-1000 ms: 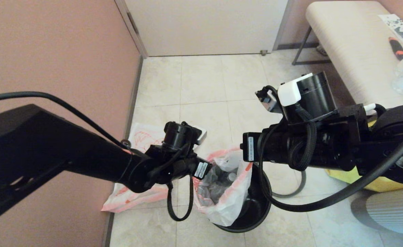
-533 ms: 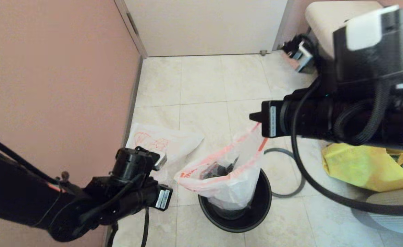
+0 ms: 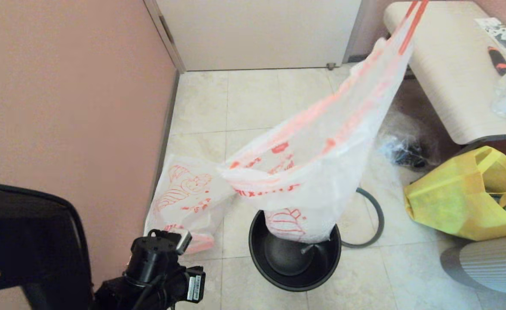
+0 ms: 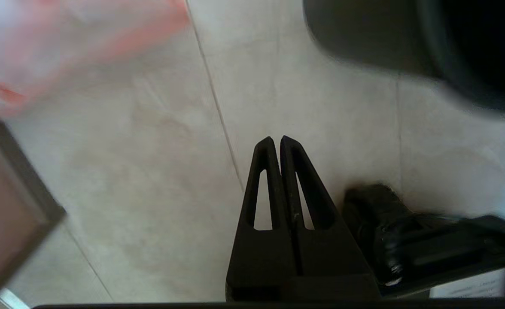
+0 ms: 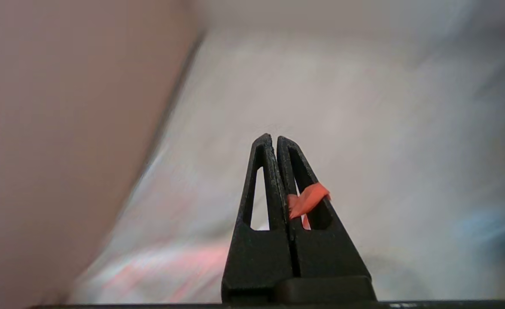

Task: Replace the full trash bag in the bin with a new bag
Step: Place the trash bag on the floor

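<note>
While its base sits in the round black plastic bin (image 3: 294,262), the translucent white, orange-handled full trash bag (image 3: 317,172) slants toward the frame's upper right, handle pinched in the right gripper (image 5: 275,141); the left gripper (image 4: 275,143), fingers together and empty, hangs lower left.

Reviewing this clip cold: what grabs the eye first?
The full trash bag stretches up by its orange handle toward the top right, its bottom just inside the bin. The right gripper is shut on that handle; the left gripper, shut and empty, hangs low beside the bin. The new bag lies flat by the wall.
</note>
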